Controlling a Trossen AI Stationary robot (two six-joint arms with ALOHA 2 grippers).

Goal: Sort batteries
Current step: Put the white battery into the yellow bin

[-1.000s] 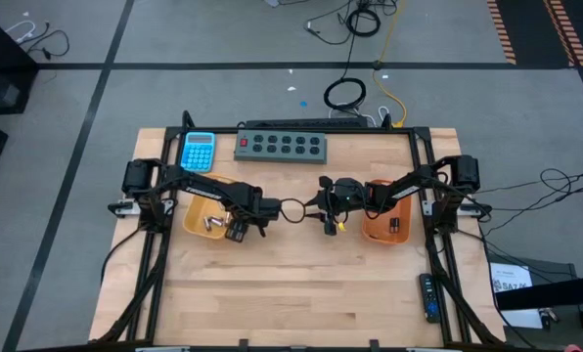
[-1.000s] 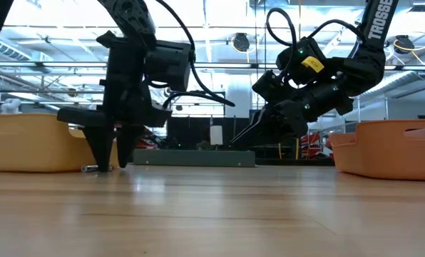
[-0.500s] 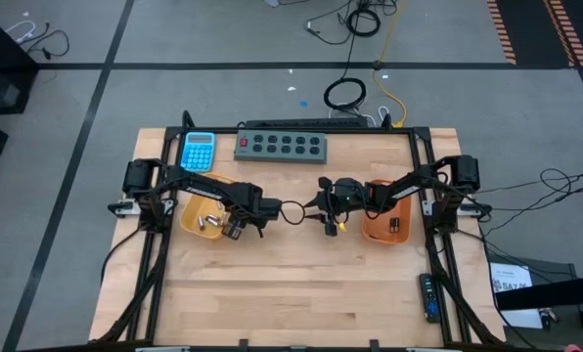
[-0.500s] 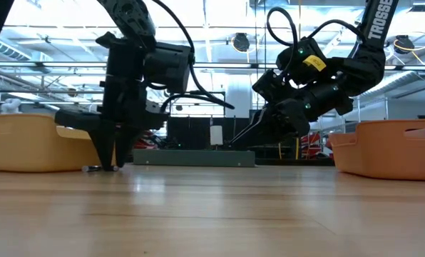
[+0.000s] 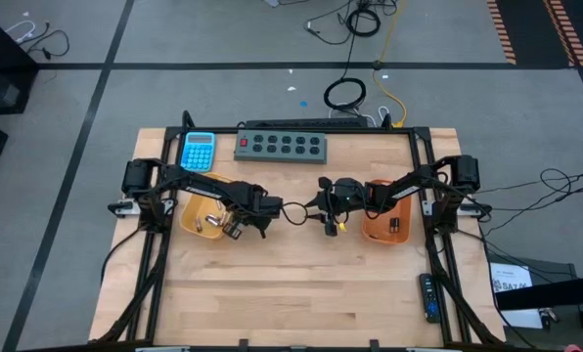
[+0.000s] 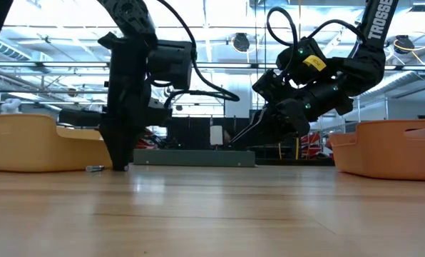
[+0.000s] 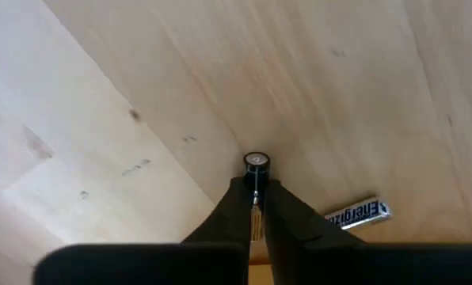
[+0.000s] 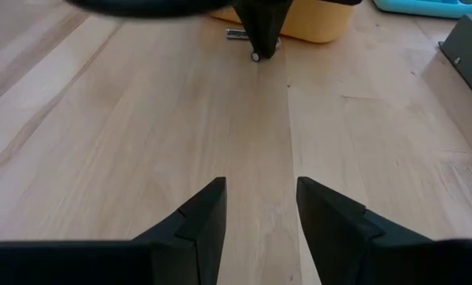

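Beside the yellow tray [image 5: 196, 217], the left gripper [image 7: 254, 187] pinches a small battery [image 7: 256, 163] on the table [image 5: 291, 284], another battery [image 7: 356, 213] nearby; the right gripper [image 8: 259, 198] hangs parted.

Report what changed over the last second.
The left end effector, down on the table beside the yellow tray, closed from half open onto a battery. A second battery lies loose alongside. The right end effector stayed open, waiting mid-table.

A blue calculator [image 5: 198, 151] lies beside a grey power strip [image 5: 281, 146].
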